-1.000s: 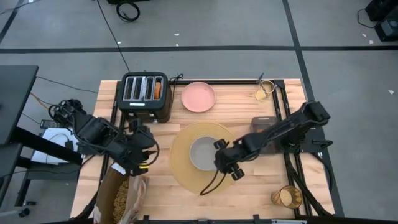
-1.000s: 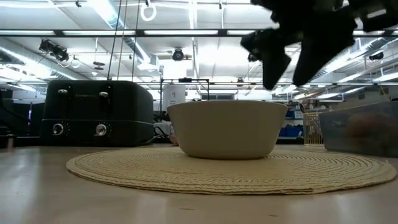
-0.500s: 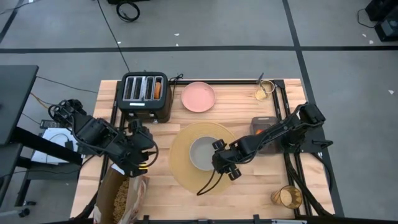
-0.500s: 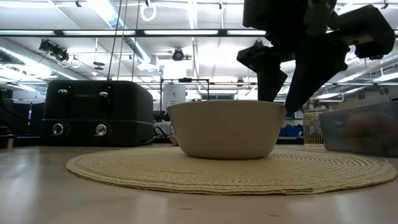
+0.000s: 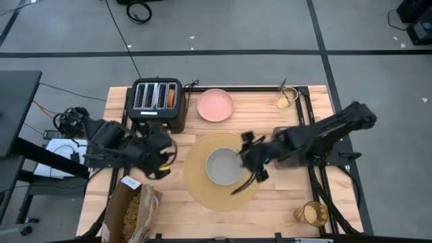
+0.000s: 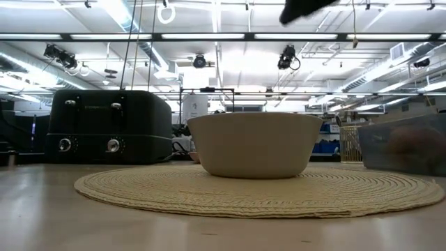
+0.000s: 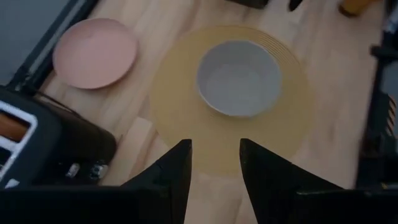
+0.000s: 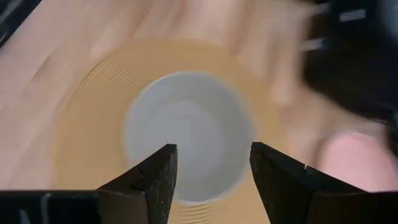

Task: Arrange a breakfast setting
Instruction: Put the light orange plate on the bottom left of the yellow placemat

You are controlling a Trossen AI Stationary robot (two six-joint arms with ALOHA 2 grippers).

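Right gripper (image 5: 247, 156) risen off bowl (image 5: 223, 167), fingers apart; left gripper (image 7: 214, 171) apart; low view lacks the left.

Wooden table (image 5: 270, 202), placemat (image 5: 196, 182), toaster (image 5: 156, 102), pink plate (image 5: 215, 105), tumbler (image 5: 312, 213)

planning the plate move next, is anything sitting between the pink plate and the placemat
Nothing visible does. The pink plate sits on bare wood just beyond the placemat; the toaster stands off to its side. The right gripper hovers open above the bowl.
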